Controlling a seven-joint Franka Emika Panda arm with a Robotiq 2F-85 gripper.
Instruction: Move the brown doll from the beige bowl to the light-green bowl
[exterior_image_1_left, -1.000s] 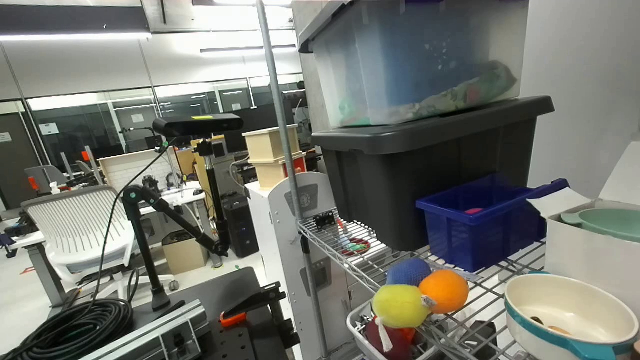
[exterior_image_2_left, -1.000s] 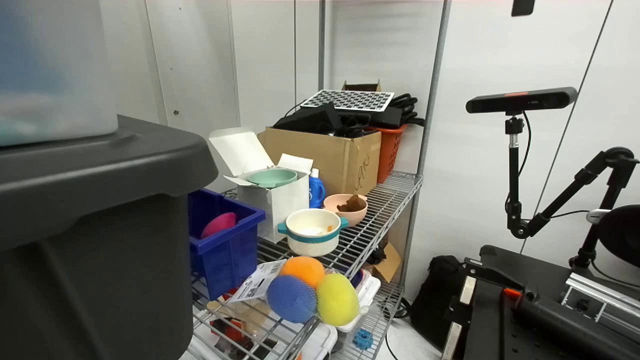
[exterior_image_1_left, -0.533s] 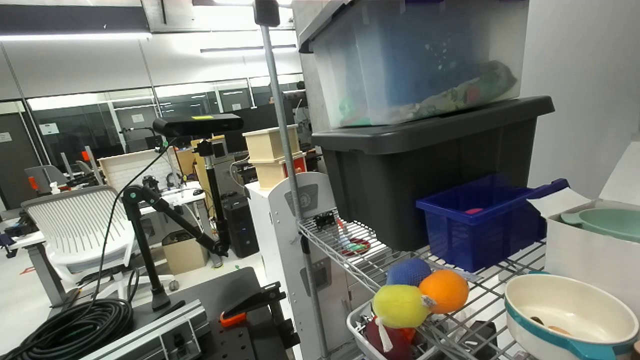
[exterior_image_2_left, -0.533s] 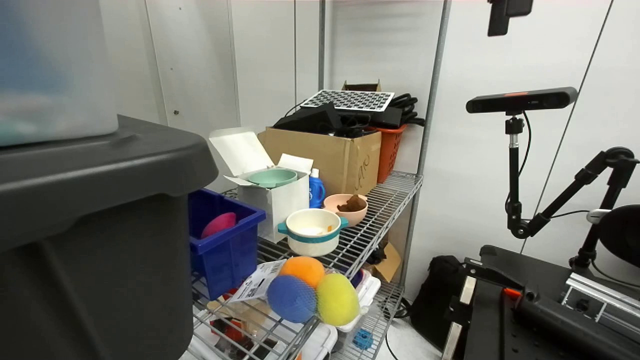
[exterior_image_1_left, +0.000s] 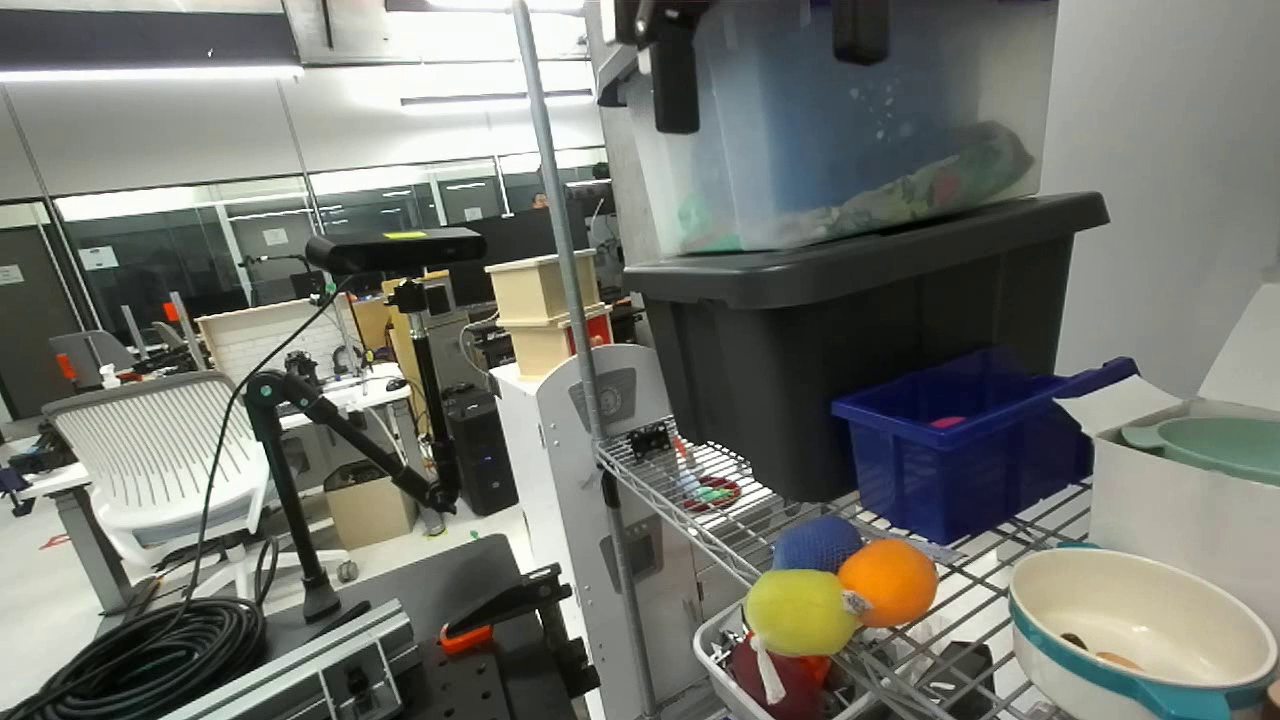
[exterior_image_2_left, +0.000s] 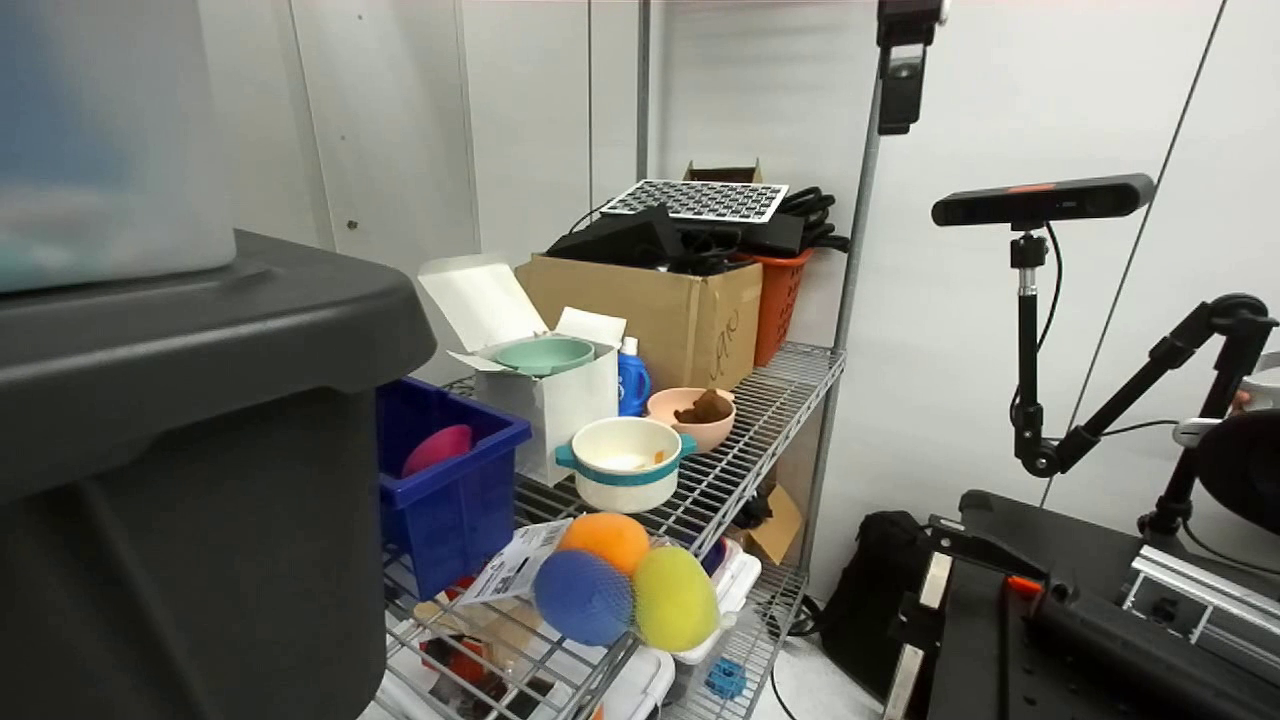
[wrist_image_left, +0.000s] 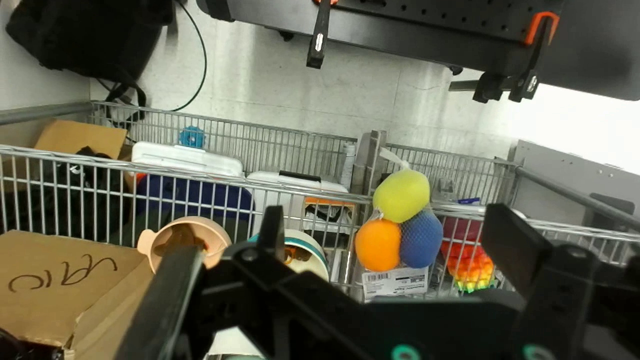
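The brown doll (exterior_image_2_left: 708, 407) lies in the beige, pinkish bowl (exterior_image_2_left: 712, 436) on the wire shelf. In the wrist view the doll (wrist_image_left: 182, 236) sits inside the bowl (wrist_image_left: 216, 231), at the left beyond a finger. The light-green bowl (exterior_image_2_left: 545, 357) rests in the top of an open white box; it also shows at the right edge of an exterior view (exterior_image_1_left: 1225, 447). My gripper (exterior_image_1_left: 768, 70) is open and empty, high above the shelf. An exterior view shows only part of the gripper (exterior_image_2_left: 900, 100) at the top. In the wrist view its fingers (wrist_image_left: 384, 217) are wide apart.
A cream pot with teal handles (exterior_image_2_left: 626, 490) stands between the beige bowl and the netted balls (exterior_image_2_left: 672, 600). A blue bin (exterior_image_2_left: 455, 530) and large dark tote (exterior_image_1_left: 850, 350) stand beside the white box (exterior_image_2_left: 575, 405). A cardboard box (exterior_image_2_left: 640, 305) is behind the beige bowl.
My gripper has come down into view from the top in both exterior views, moving sideways over the shelf side. The doll and bowls have not moved.
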